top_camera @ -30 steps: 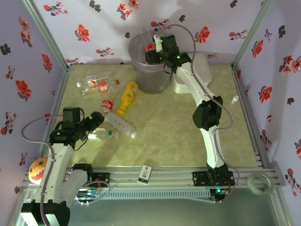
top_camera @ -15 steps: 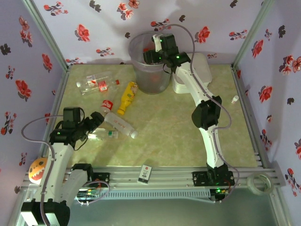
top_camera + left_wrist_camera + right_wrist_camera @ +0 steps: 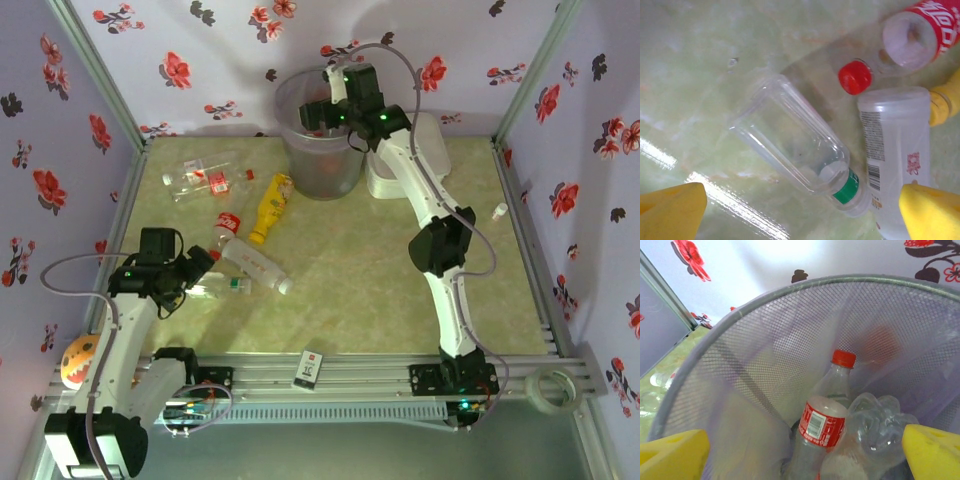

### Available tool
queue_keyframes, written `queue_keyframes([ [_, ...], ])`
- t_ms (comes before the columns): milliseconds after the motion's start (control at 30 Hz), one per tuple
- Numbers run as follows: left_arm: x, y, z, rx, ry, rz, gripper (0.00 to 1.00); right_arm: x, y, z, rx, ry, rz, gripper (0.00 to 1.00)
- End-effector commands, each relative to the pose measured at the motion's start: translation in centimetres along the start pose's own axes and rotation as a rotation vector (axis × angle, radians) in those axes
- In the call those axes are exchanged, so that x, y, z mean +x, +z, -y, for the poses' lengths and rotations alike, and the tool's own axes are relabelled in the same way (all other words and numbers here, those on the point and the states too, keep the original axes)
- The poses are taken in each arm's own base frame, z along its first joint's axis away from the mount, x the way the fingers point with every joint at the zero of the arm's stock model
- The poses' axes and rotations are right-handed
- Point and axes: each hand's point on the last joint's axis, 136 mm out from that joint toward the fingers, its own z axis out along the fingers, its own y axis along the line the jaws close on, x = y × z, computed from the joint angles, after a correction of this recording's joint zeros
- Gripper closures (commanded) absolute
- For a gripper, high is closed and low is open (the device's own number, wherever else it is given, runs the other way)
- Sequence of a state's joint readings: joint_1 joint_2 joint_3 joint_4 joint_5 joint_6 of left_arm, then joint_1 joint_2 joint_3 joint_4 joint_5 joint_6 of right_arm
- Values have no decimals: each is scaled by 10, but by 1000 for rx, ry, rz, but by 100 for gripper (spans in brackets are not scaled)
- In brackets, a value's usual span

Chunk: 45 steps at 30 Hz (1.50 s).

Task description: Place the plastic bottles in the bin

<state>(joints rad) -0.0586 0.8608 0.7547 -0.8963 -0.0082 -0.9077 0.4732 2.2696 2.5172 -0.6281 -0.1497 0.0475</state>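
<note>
Left gripper [image 3: 802, 212] spread wide, empty, above clear green-banded bottle [image 3: 795, 150] lying on table [image 3: 350, 290], red-labelled bottles [image 3: 210, 178] and yellow squeeze bottle [image 3: 272, 205] lying beyond, right gripper [image 3: 802, 452] wide apart, holding nothing, over bin [image 3: 300, 155], red-capped bottle [image 3: 822, 425] inside.

Table [image 3: 690, 75]: pale green marbled sheet, smooth, glossy, streaked with glare.
Clear bottle [image 3: 790, 145]: thin transparent plastic, smooth and shiny; green printed band near the neck.
Whitish bottle [image 3: 895, 150]: frosted plastic, satin, printed label.
Red cap [image 3: 855, 77]: opaque plastic, glossy.
Yellow squeeze bottle [image 3: 272, 205]: opaque plastic, slight sheen.
Bin [image 3: 740, 365]: fine grey mesh wall, smooth rim, creased translucent film inside.
2 bottles inside: labelled bottle [image 3: 822, 425], clear plastic with glossy red wrap; upturned bottle [image 3: 880, 425], clear, with moulded lobes.
Walls [image 3: 200, 60]: matt floral print.
Frame rails [image 3: 370, 376]: bare ribbed metal, dull sheen.
</note>
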Motion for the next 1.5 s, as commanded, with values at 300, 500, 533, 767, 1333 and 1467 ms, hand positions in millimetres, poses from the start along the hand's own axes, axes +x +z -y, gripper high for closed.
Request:
queue_keyframes([
  [300, -1, 9, 2, -31, -293, -7, 0, 20, -139, -22, -16, -7, 12, 1],
  [500, 0, 17, 4, -42, -379, -18, 0, 69, -166, -12, 26, 8, -40, 1],
  [533, -2, 18, 5, -35, -383, -14, 0, 78, -167, -10, 33, 27, -50, 1],
  [767, 6, 32, 4, -67, -454, -53, 0, 137, -173, -17, -40, 171, -84, 1],
  [1333, 18, 85, -12, -184, -571, -91, 12, 172, -170, -15, -31, 176, -150, 1],
  [1467, 20, 92, -15, -203, -577, -92, 23, 178, -168, -15, -36, 176, -169, 2],
])
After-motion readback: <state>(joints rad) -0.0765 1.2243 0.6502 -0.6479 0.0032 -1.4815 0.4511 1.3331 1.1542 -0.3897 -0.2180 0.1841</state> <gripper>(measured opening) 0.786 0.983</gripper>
